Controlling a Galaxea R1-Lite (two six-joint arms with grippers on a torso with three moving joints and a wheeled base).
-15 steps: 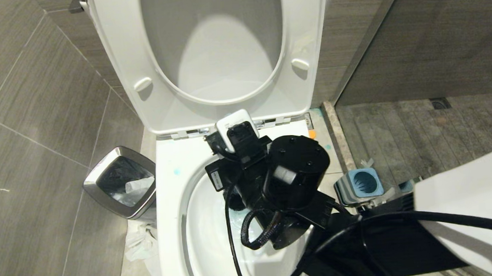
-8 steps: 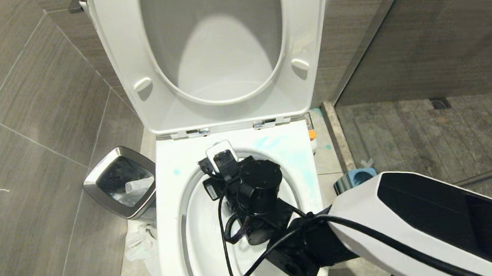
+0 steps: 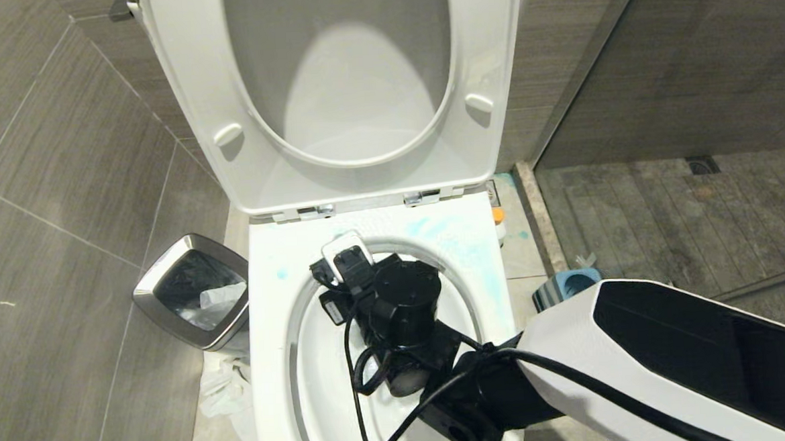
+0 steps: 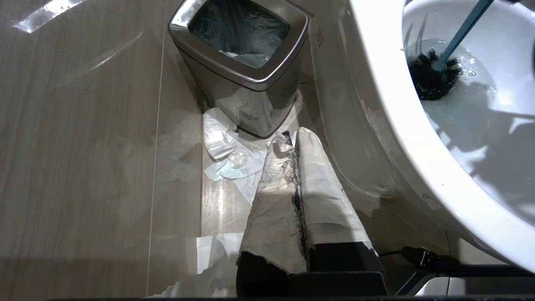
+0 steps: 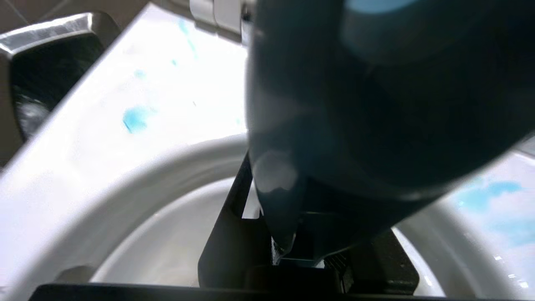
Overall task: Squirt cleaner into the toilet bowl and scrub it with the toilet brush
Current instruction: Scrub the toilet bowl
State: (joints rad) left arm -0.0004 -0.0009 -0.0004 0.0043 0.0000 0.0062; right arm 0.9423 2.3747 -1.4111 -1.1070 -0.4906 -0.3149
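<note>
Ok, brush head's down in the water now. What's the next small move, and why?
Probably sweep the toilet brush up around the toilet bowl wall: its head sits in the tinted water, while cleaner still smears the rim. The right gripper is clamped on the handle.

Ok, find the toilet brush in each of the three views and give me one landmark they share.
Head view: hidden beneath the right arm's wrist over the toilet bowl.
Left wrist view: toilet brush, dark head in the tinted water, teal handle rising out of frame.
Right wrist view: its dark handle fills the frame.
Shared landmark: steel waste bin.
</note>
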